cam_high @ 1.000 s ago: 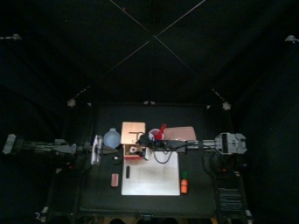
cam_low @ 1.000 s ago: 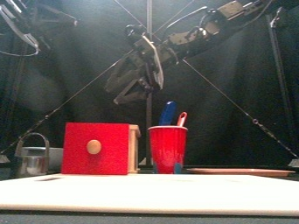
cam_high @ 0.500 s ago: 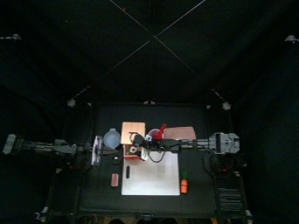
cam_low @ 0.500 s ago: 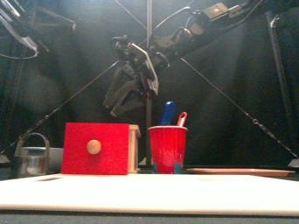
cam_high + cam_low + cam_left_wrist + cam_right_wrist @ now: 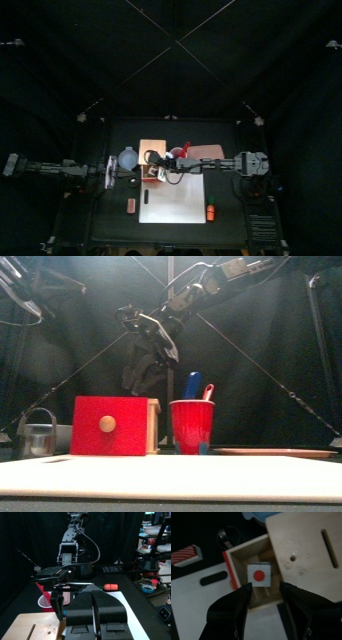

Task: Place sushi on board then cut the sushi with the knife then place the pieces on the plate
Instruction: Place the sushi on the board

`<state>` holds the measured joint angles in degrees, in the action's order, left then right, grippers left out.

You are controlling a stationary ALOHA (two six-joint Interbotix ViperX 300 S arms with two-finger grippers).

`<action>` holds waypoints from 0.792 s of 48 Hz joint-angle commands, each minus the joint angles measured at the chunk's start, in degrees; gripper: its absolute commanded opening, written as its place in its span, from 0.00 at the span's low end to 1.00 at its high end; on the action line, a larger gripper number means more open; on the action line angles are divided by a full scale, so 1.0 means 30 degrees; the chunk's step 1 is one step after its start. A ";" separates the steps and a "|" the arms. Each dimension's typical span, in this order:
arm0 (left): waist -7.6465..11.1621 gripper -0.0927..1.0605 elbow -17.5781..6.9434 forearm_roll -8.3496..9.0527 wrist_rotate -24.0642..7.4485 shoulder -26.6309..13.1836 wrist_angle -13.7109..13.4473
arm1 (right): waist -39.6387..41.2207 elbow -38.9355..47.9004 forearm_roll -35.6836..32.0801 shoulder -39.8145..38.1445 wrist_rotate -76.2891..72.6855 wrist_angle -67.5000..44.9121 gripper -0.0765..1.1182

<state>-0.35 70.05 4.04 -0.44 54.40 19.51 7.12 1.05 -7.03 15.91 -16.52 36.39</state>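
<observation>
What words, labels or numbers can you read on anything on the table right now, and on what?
None: no readable word, number or brand shows on any of the things.
The only mark is a red dot on the white end face of the sushi roll, which lies in the open drawer of the wooden box; it is not lettering.
The red cup and the white cutting board are plain.

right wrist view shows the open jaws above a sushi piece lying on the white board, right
Not on the board. In the right wrist view the right gripper, jaws open, is above a sushi piece lying in the wooden box's open drawer; the white board lies beside it.
</observation>
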 commanded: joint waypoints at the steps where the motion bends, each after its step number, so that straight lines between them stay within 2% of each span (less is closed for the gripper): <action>1: -0.0146 0.14 -0.0264 0.0059 0.0029 -0.0088 0.0205 | -0.0820 -0.1787 -0.2549 -0.0352 -0.1846 0.2813 0.76; 9: -0.0410 0.14 -0.0264 0.0059 0.0029 -0.0088 0.0176 | -0.1758 -0.2256 -0.4336 0.0410 -0.3105 0.2930 0.76; 27: -0.0469 0.14 -0.0088 0.0029 0.0029 -0.0059 0.0176 | -0.1846 -0.2695 -0.3516 0.0820 -0.3281 0.2256 0.76; 38: -0.0469 0.14 0.0000 -0.0029 0.0088 -0.0088 0.0205 | -0.1670 -0.3223 -0.3340 0.1348 -0.3311 0.2285 0.83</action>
<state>-1.58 70.66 4.04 -0.26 54.40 19.60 1.76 -6.68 -17.14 21.01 -26.37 43.51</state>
